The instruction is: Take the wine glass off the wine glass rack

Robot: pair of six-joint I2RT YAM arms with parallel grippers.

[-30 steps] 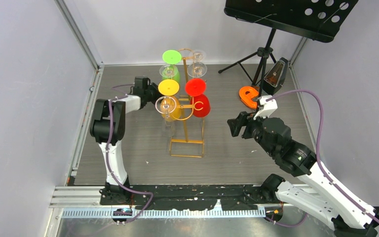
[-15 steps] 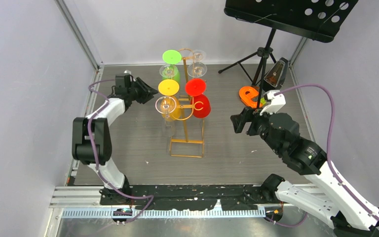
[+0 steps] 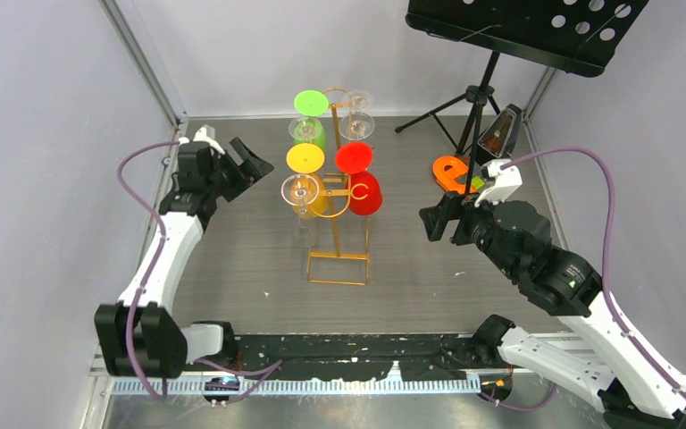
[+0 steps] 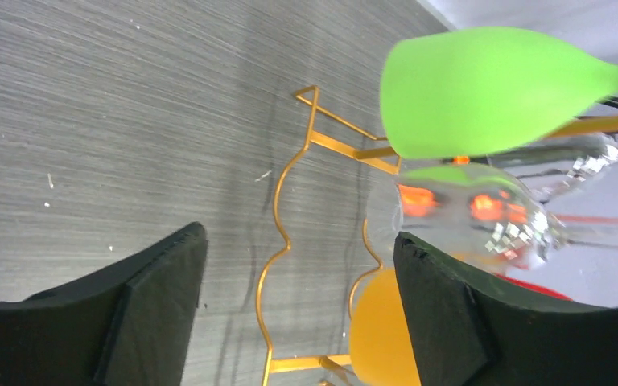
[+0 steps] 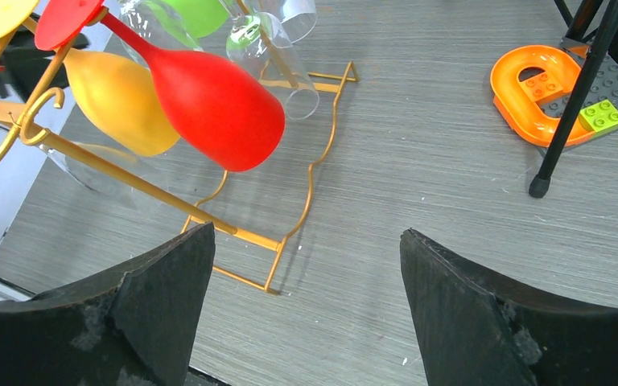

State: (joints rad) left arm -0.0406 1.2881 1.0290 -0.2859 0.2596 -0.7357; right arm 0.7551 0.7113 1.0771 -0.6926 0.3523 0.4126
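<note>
Mid-table (image 3: 232,268), toward the back: wine glass rack (image 3: 336,237) standing upright on its rectangular wire base, glasses hanging upside down from the hooks on both sides. Left side: green wine glass (image 3: 311,102) at the rear, yellow wine glass (image 3: 305,158) nearer, and a clear wine glass (image 3: 296,188) overlapping the yellow one in the top view. Right side: red wine glass (image 3: 354,157) near, second clear glass (image 3: 355,121) behind it. Left gripper (image 3: 245,164) sits just left of the rack at about the level of the yellow foot, not touching; jaws spread wide, nothing between them. Its wrist view shows the green bowl and a clear bowl ahead of the fingers, apart from them. Right gripper (image 3: 436,222) is well right of the rack, facing it; jaws also wide, empty. Orange toy piece (image 3: 449,172) lies beside the foot of the black music stand (image 3: 527,31), back right.
</note>
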